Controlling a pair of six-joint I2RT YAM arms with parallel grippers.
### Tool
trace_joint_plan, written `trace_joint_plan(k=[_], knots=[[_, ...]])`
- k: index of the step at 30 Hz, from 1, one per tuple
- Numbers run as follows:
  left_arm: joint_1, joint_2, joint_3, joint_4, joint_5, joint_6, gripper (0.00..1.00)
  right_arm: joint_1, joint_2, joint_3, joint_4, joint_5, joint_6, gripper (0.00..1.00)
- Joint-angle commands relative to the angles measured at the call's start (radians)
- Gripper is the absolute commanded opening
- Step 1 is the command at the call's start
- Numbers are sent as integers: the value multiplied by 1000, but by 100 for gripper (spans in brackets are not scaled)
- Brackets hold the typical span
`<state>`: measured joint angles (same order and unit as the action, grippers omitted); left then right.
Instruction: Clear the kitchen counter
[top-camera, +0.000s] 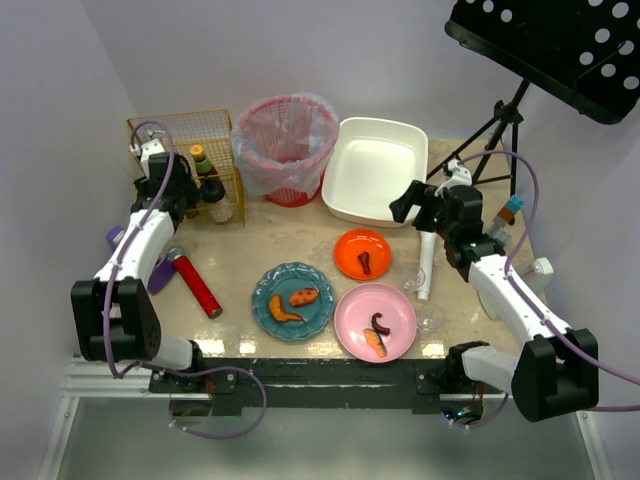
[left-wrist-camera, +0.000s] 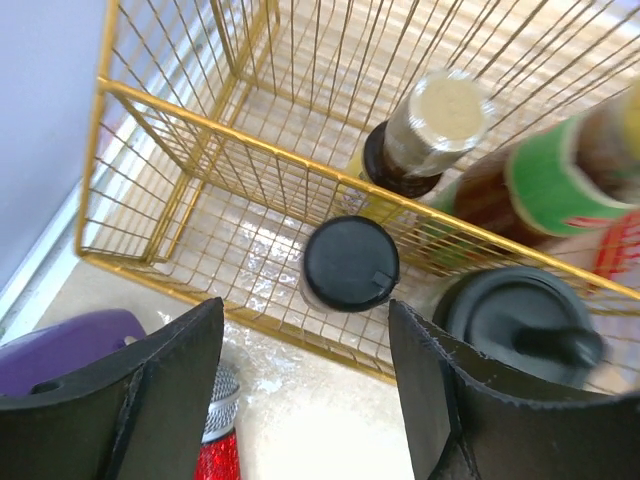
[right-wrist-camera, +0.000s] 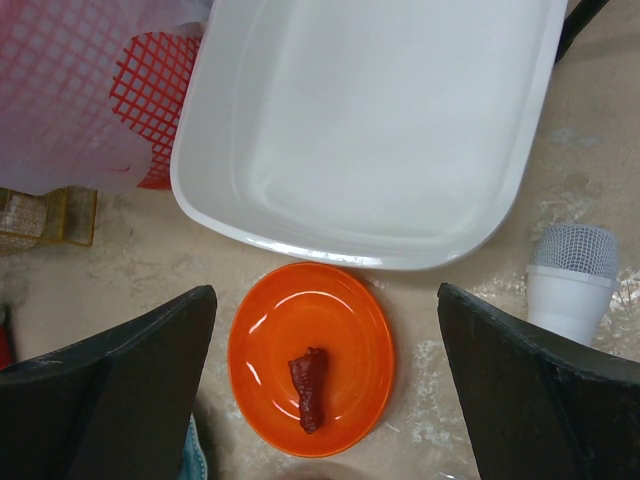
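Note:
On the beige kitchen counter (top-camera: 250, 245) lie an orange plate (top-camera: 362, 253) (right-wrist-camera: 310, 355) with a dark red food piece (right-wrist-camera: 308, 388), a teal plate (top-camera: 293, 300), a pink plate (top-camera: 375, 320), a red microphone (top-camera: 197, 285) (left-wrist-camera: 220, 440) and a white microphone (top-camera: 426, 262) (right-wrist-camera: 570, 280). My left gripper (top-camera: 188, 195) (left-wrist-camera: 305, 400) hangs open and holds nothing at the front rim of the gold wire basket (top-camera: 180, 125) (left-wrist-camera: 250, 140), just in front of a black-capped jar (left-wrist-camera: 350, 262). My right gripper (top-camera: 408, 208) (right-wrist-camera: 325, 380) is wide open above the orange plate, holding nothing.
Several bottles (top-camera: 205, 165) stand in the basket. A red lined bin (top-camera: 287, 145) and a white tub (top-camera: 375, 168) sit at the back. A purple object (left-wrist-camera: 70, 345) lies by the red microphone. A clear glass (top-camera: 428, 315) and a stand's tripod (top-camera: 500, 130) are at the right.

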<state>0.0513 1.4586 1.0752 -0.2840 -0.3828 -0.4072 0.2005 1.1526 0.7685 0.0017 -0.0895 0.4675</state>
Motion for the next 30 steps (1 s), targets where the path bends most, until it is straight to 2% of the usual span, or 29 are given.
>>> trace_joint_plan(k=[1, 5, 8, 12, 16, 23, 30], knots=[[5, -119, 63, -46, 30, 13, 71, -3, -17, 15, 23, -1, -12, 97], [-1, -239, 74, -159, 80, 8, 72, -3, -22, 17, 18, 7, -12, 97], [-42, -361, 31, -210, 88, -11, 79, -3, -14, 17, 26, 8, -9, 97], [-181, -466, -12, -276, 82, -88, 97, -3, 16, 34, 23, -9, 0, 97], [-312, -517, -99, -213, 168, -169, 100, -3, 24, 34, 34, -21, 23, 97], [-537, -446, -123, -135, 136, -174, 100, -3, 16, 29, -29, 5, 25, 96], [-792, -249, -66, -23, 117, -177, 100, -3, -34, 29, -106, 60, 66, 97]])
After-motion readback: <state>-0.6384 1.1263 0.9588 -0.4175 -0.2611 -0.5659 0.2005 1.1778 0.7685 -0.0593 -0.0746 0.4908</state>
